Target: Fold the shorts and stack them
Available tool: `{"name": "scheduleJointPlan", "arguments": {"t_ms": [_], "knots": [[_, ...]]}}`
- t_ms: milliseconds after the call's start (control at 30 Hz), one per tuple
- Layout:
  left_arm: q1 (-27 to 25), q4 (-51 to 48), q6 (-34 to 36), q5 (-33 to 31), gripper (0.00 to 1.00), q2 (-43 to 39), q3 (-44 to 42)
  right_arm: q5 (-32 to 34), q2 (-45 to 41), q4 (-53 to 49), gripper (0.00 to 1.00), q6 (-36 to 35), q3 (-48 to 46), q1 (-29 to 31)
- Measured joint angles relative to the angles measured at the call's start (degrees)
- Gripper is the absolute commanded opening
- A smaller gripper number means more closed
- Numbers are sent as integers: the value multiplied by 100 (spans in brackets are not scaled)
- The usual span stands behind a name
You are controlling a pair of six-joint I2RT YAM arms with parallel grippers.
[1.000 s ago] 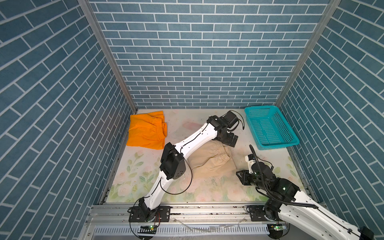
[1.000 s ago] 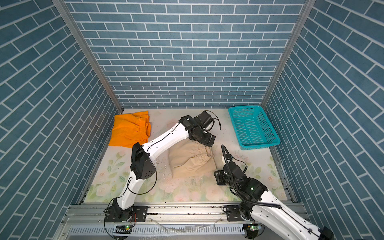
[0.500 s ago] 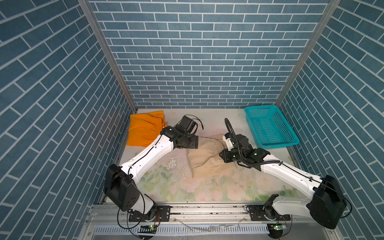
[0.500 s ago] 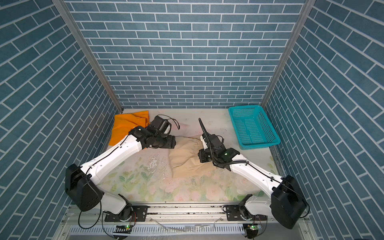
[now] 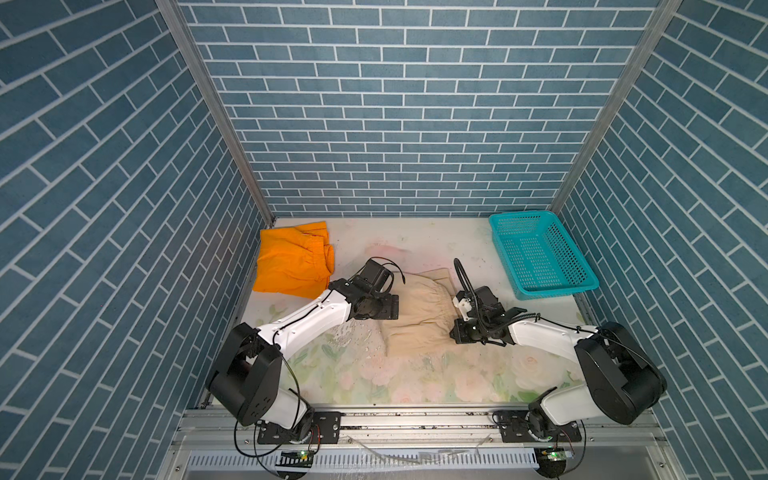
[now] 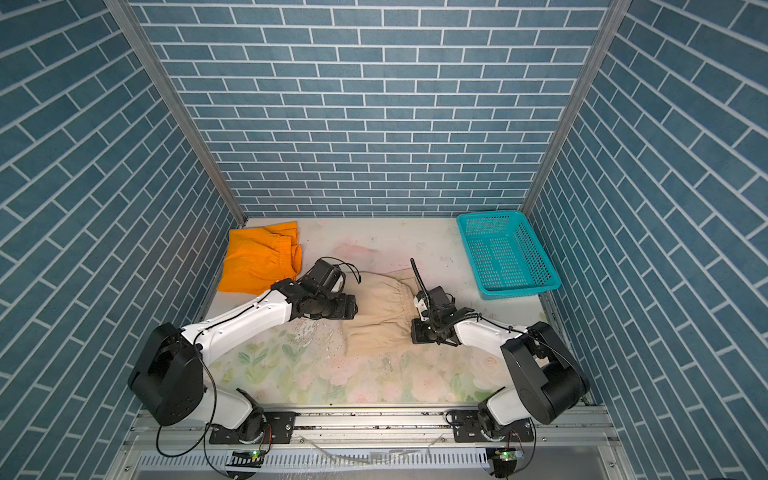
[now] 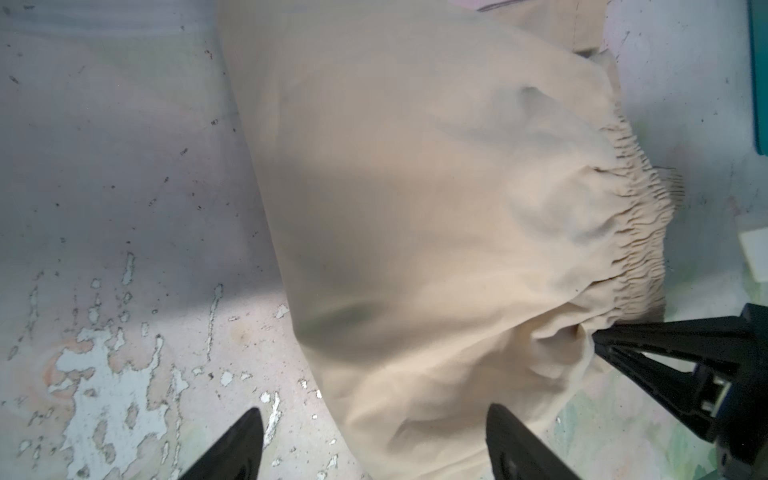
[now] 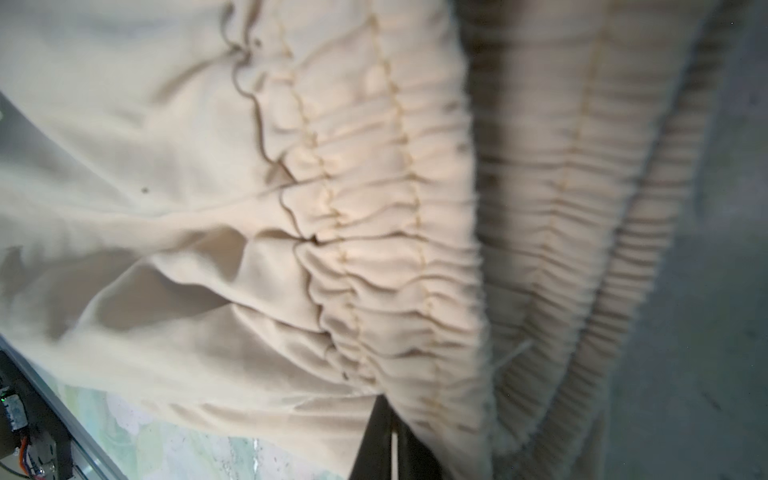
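Observation:
The beige shorts [image 5: 415, 318] [image 6: 376, 316] lie folded in the middle of the table, gathered waistband toward the right. My left gripper [image 5: 386, 307] [image 6: 347, 309] is open at their left edge; in the left wrist view its fingertips [image 7: 249, 436] straddle the cloth's border [image 7: 436, 208]. My right gripper [image 5: 457, 332] [image 6: 417, 332] is shut on the near end of the waistband [image 8: 395, 249], and the cloth puckers at its tip [image 7: 598, 338]. The orange shorts [image 5: 293, 259] [image 6: 259, 257] lie folded at the back left, untouched.
A teal plastic basket [image 5: 540, 253] [image 6: 505, 255] stands empty at the back right. Blue brick walls close in three sides. The floral mat [image 5: 415, 382] is worn and flaking to the left of the beige shorts.
The left arm has pulled back from over the beige shorts to their left edge. The right arm has reached in from the front, and its jaws have shut on the waistband.

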Motion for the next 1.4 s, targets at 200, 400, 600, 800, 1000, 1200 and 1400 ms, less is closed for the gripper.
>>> {"name": "scheduleJointPlan", "arguments": {"t_ms": [200,400,600,800,1000,1200,1400], "knots": [[63,-675,227,-579,100,-59,745,280,-601,-708,31,-162,627,-4],[577,-1161,374,-848,100,-527,1104,726,-1318,-1176,44,-393,1327,-17],[2085,-1467,704,-852,100,-813,1058,756,-1491,-1368,49,-437,1314,-33],[3056,-1480,1377,-1034,100,179,1980,758,-1716,-1438,57,-398,977,-37],[3392,-1248,2068,-1486,100,1458,2964,789,-2564,-1591,59,-238,516,-39],[3467,-1014,2629,-1530,100,2542,3508,673,-3064,-1471,59,9,181,-39],[3615,-800,2839,-966,100,3195,3611,511,-3106,-1200,59,162,-105,-39]]}}
